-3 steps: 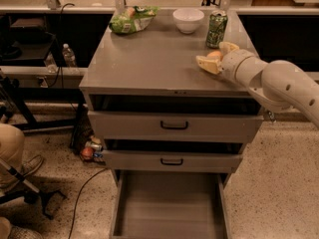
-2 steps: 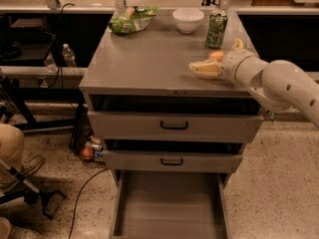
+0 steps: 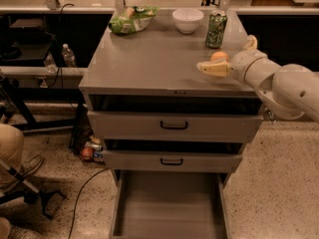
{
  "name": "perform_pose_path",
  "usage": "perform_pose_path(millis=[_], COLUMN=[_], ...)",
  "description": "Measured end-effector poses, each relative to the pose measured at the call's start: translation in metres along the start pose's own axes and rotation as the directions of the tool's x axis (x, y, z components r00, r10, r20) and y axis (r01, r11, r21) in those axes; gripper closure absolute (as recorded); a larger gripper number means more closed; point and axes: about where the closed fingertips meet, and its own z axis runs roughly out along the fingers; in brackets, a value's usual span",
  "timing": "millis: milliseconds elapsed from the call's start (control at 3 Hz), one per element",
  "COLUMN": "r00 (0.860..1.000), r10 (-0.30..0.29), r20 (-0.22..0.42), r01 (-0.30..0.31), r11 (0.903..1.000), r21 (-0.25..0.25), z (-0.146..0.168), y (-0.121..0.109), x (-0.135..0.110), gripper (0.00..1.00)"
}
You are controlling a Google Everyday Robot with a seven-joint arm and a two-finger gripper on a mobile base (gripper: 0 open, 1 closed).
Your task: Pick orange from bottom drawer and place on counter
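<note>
Sitting on the wide grey metal desk [image 3: 149,59] near its right edge, the small round pale-orange fruit [image 3: 219,57] lies between the spread fingers of the cream-coloured pincer [image 3: 227,54], just behind the nearer finger [image 3: 213,68]. Round, it has no long axis. The pincer is open, gripping nothing. Its pale arm reaches in low from the right, so backing out rightward looks safest. The deep grey bottom drawer [image 3: 169,203] stands pulled out.
</note>
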Motion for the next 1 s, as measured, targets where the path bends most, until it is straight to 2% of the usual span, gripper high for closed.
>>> perform_pose_path(millis=[333, 667, 1000], r00=[1.0, 1.0, 0.999], r10=[-0.016, -0.007, -0.003], r20=[0.014, 0.028, 0.033], r01=[0.015, 0.0, -0.007], r11=[0.9932, 0.9669, 0.9542], r21=[0.116, 0.255, 0.299], z=[-0.038, -0.084, -0.1], y=[-0.027, -0.063, -0.078], x=[-0.012, -0.013, -0.015], gripper=[0.0, 0.0, 0.0])
